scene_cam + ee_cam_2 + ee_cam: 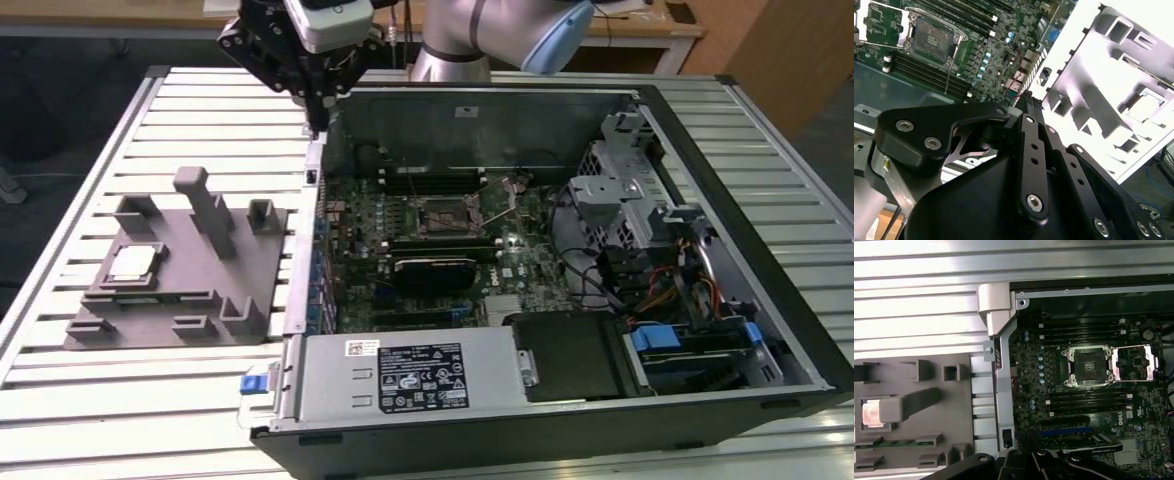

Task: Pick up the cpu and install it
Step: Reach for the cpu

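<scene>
The cpu (134, 263) is a small pale square chip lying in a recess of the grey fixture (160, 310) on the exterior view's left; it also appears in both wrist views (1149, 106) (871, 413). My gripper (318, 118) hangs above the far left corner of the open computer case, its black fingers (1029, 117) shut together with nothing between them. It is well away from the chip and off to the side of the open motherboard socket (447, 212) (1089, 367) (934, 37), whose metal frame is flipped up.
The open computer case (747, 330) fills the slatted metal table's (80, 400) middle and right. Inside are a black block (434, 270), a power supply (414, 375) and a drive cage (627, 200). One tall grey post rises from the fixture.
</scene>
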`<action>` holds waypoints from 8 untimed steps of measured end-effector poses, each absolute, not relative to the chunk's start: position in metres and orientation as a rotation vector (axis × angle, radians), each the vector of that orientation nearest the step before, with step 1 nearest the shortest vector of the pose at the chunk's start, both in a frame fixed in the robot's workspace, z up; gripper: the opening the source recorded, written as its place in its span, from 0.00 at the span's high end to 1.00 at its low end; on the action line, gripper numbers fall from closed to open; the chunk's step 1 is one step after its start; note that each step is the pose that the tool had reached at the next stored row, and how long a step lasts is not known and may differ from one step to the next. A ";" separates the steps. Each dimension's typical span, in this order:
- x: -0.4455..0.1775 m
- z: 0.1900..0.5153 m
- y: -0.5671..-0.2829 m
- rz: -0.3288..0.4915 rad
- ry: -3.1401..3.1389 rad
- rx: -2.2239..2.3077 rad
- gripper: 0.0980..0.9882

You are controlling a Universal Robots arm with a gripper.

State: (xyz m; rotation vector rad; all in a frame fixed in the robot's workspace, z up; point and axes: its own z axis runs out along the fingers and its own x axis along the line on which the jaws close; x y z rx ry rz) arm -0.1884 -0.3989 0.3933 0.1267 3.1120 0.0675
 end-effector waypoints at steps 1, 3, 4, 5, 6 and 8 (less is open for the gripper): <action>-0.190 0.393 -0.399 0.068 3.112 0.127 0.99; -0.192 0.393 -0.399 0.068 3.112 0.127 0.99; -0.193 0.393 -0.399 0.067 3.112 0.127 0.99; -0.194 0.393 -0.399 0.068 3.112 0.127 0.99; -0.196 0.392 -0.399 0.068 3.112 0.127 0.99; -0.199 0.392 -0.399 0.068 3.112 0.127 0.99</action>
